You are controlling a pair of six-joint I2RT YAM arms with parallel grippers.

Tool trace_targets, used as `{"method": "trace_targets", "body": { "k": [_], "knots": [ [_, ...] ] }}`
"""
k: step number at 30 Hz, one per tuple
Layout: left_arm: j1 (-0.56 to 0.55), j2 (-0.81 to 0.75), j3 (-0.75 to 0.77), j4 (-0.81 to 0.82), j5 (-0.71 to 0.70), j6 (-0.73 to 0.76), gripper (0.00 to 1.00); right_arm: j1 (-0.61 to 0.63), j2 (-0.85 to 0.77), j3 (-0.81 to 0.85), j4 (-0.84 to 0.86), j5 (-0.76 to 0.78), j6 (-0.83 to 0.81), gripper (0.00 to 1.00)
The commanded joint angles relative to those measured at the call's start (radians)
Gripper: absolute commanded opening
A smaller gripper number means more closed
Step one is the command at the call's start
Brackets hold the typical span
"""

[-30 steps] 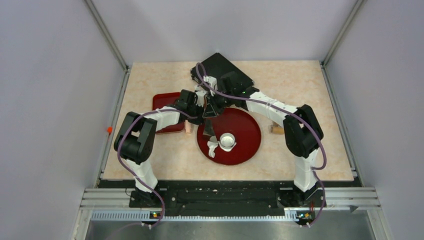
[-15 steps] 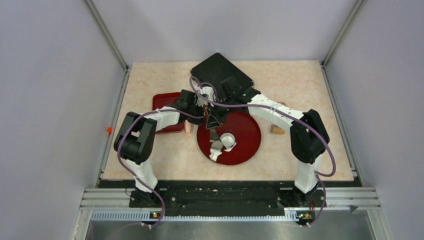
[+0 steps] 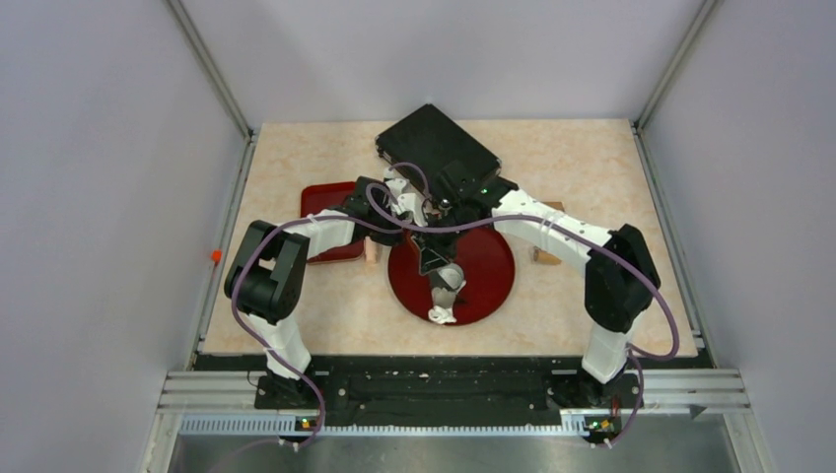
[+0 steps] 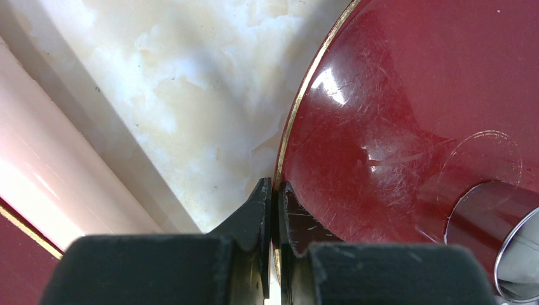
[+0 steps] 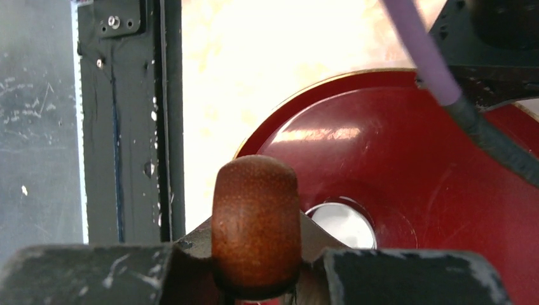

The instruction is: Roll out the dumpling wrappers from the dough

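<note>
You are bringing the scraper across the round plate [image 4: 394, 114] toward its near rim. A second ago the right gripper [image 5: 254, 270] was hanging over the plate's far half; now it is standing over the middle, just short of the ring cutter [image 5: 343, 223], which is still showing from above. Its fingers are clamping the scraper's brown wooden handle, one on each side, opened only as far as the handle's thickness. The cutter is lying just beyond those fingers and a little to their right. The dough is sitting further ahead of them as a ragged white patch near the plate's near rim, and it is showing closer to that rim than it was a second ago. The left gripper [image 4: 273, 190] is staying where it was, its fingers nearly closed and pinching the gilt rim between them, with the plate to their right and bare table [image 4: 191, 95] to their left. With the plate being held steady like this, you are probably working with the scraper rather than rolling yet, and the cutter may be sitting in the way. I am not making out any finished dumpling wrappers in these views.
</note>
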Motion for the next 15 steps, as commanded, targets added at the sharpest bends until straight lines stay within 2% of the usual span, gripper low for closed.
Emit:
{"method": "trace_targets", "body": {
  "k": [1, 9, 15],
  "knots": [
    [0.008, -0.034, -0.004, 0.042, -0.047, 0.000, 0.00, 0.019, -0.063, 0.010, -0.209, 0.054, -0.163, 0.00],
    [0.008, -0.033, -0.003, 0.040, -0.048, 0.000, 0.00, 0.020, -0.107, 0.006, -0.358, 0.185, -0.305, 0.00],
    [0.008, -0.032, -0.002, 0.039, -0.049, 0.000, 0.00, 0.011, -0.161, -0.020, -0.378, 0.313, -0.340, 0.00]
  ]
}}
